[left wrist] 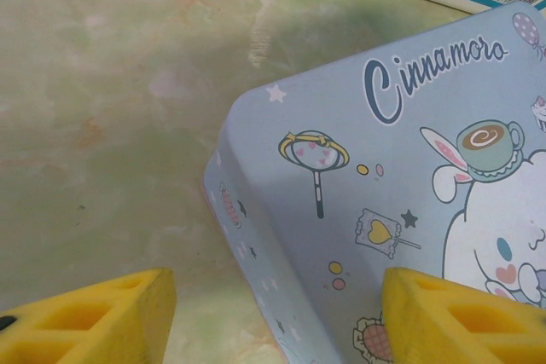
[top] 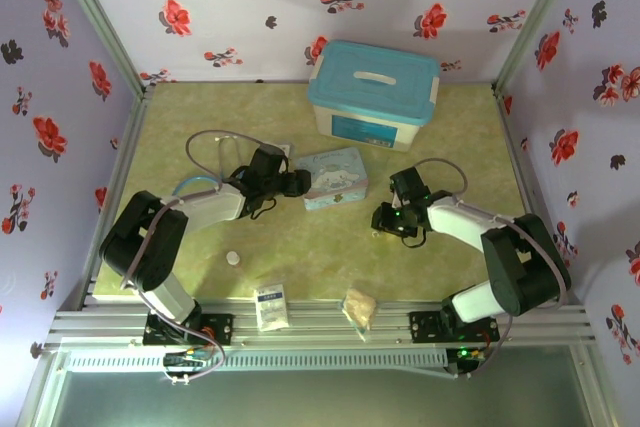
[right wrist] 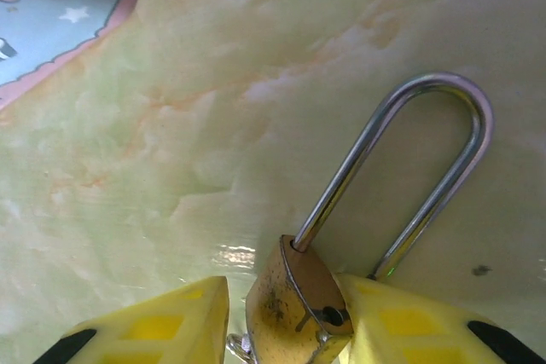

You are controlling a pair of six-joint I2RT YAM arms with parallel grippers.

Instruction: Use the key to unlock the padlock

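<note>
The brass padlock stands between my right gripper's yellow fingers, silver shackle pointing away over the table. The right finger touches its body; a small gap separates the left finger from it. One shackle leg enters the body. The other ends beside the right finger, and a dark hole shows in the body's top. A silver bit peeks out below; whether it is the key I cannot tell. From above, the right gripper sits low at centre right. My left gripper is open over the tin's corner.
The pale blue cartoon tin lies mid-table, between the two grippers. A white box with a teal lid stands behind it. A round white disc and two small packets lie near the front edge.
</note>
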